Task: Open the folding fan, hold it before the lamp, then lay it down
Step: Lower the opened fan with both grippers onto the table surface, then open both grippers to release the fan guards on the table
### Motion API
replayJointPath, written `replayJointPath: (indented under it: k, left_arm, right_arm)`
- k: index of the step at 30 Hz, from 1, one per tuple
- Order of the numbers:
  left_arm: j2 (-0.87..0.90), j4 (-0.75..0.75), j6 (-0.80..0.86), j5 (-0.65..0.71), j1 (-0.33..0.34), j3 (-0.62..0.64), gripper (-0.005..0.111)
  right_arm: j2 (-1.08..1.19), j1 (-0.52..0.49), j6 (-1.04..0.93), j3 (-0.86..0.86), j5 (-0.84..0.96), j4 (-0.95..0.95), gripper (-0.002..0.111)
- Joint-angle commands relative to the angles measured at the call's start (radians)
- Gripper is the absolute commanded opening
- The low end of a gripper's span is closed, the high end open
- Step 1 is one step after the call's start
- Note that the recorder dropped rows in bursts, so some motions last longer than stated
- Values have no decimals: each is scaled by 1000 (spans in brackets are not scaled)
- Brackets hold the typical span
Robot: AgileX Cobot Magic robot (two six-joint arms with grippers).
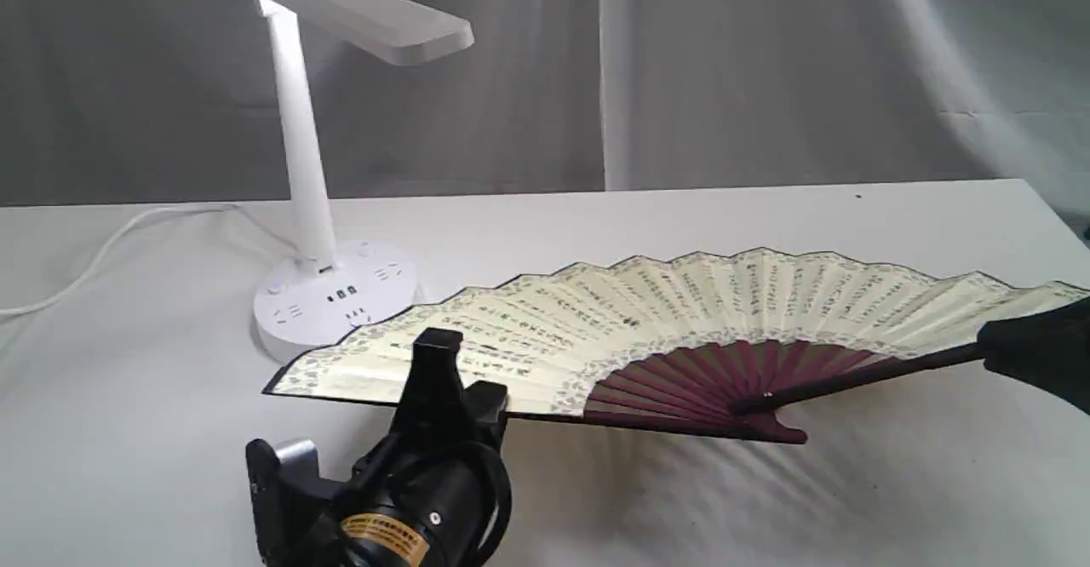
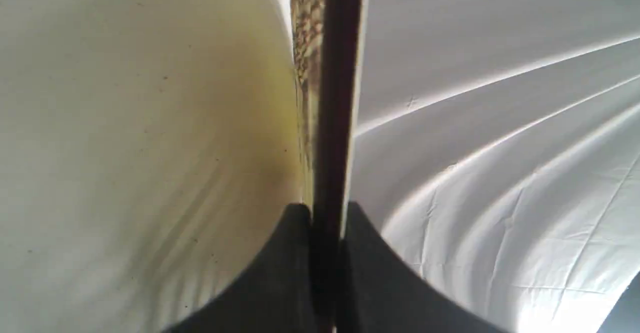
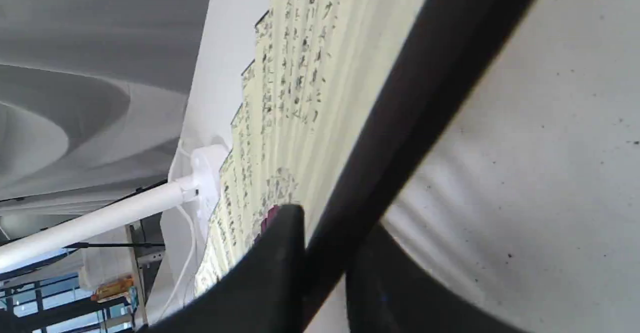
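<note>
**Fan spread, both guards pinched, lamp behind the left end**

Exterior view: The folding fan [image 1: 681, 312] was fully open, with its long axis running left to right across the bench [image 1: 851, 507]. It sat low and tilted. I could not tell whether its lower edge touched the cloth. The lamp [image 1: 298, 141] stood just behind the fan's left end, and its base [image 1: 336, 303] was partly hidden by the fan's edge. The left pincer [image 1: 464, 371] came up from the near side onto the left end. The right pincer [image 1: 1013, 350] met the fan at the far right (only a dark shape at the frame edge). The left arm was clearly the nearer one to the lamp.

Left wrist view: The left pincer was closed on the dark left guard [image 2: 335, 98], which ran straight out between its fingers with patterned border alongside it.

Right wrist view: The right pincer was clamped on the right guard [image 3: 425, 98], which passed slantwise between its fingers. The calligraphy columns fanned away toward the lamp's white stem.

Judgement: The fan lay well below the lamp head, beside the base. Any lift before the lamp, or any lowering, would need both arms to move together along that left-right axis. Uneven motion could strain or fold the pleats. The left end has the least room, because the lamp is so close behind it.
</note>
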Motion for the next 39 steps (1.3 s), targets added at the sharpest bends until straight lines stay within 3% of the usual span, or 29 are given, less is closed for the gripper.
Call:
replayJointPath:
  k: [1,10,13,17,21,28,32,39]
  left_arm:
    - [19,-112,-3,-72,15,-9,0]
    - [35,-110,-10,-35,15,-25,3]
    - [38,-110,-8,-35,15,-25,9]
    - [55,-110,8,-33,15,-25,19]
    - [59,-110,8,-28,15,-25,27]
    - [59,-84,8,-54,15,-25,41]
    - [59,-36,8,-147,15,-25,51]
    - [59,-5,8,-169,15,-21,53]
  right_arm:
    - [-1,-30,-62,-5,-194,-38,0]
    - [-1,-30,-62,-5,-210,-38,0]
    - [-1,-30,-62,-5,-210,-38,4]
    - [-1,-30,-62,-5,-214,-38,21]
    - [1,-30,-62,-5,-214,-47,30]
    - [26,-30,-62,-5,-214,-92,31]
    - [62,-30,-58,-5,-200,-88,32]
    - [104,-30,-55,-5,-170,-103,64]
